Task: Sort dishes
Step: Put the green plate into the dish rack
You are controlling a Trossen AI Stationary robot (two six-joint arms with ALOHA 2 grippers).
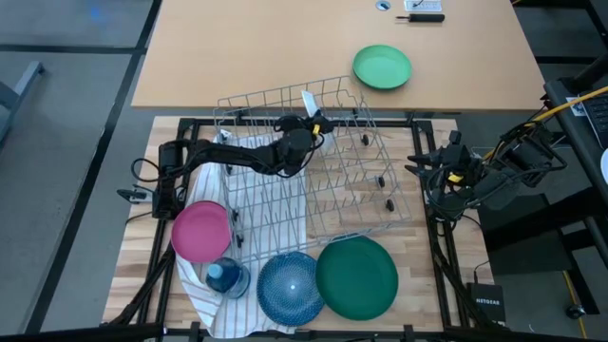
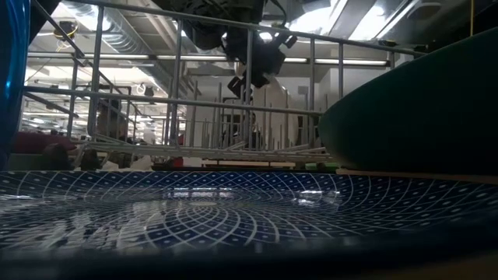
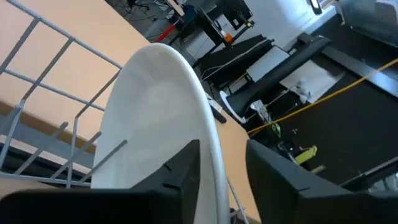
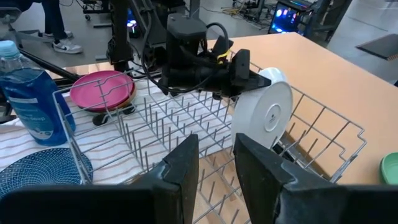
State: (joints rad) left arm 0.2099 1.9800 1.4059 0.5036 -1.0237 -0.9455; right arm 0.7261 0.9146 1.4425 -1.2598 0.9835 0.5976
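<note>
The worktop [image 1: 133, 237] carries a big wire dish rack [image 1: 351, 204] across its middle, sitting partly on a striped cloth [image 1: 214, 299] that runs down toward the near edge. Along that near edge, a dark green plate [image 1: 357, 276] lies flat just beside a speckled blue plate [image 1: 290, 287], their rims touching or nearly so. A magenta plate [image 1: 200, 231] sits by the left edge, against the rack's left side. Up at the rack's far edge stands a white plate [image 4: 264, 115], upright on its rim among the wires. The left tool [image 4: 244, 74] is right there at the plate's top; its fingers [image 3: 180, 180] stand on either side of the rim, and there's daylight between them and the plate, so the hold looks let go. The right tool [image 4: 214, 165] hangs over the right edge of the worktop, fingers parted, nothing between them. A blue bottle [image 1: 225, 276] stands on the cloth near the magenta plate. Beyond the rack, on the far table, lies a vivid green plate [image 1: 382, 67].
</note>
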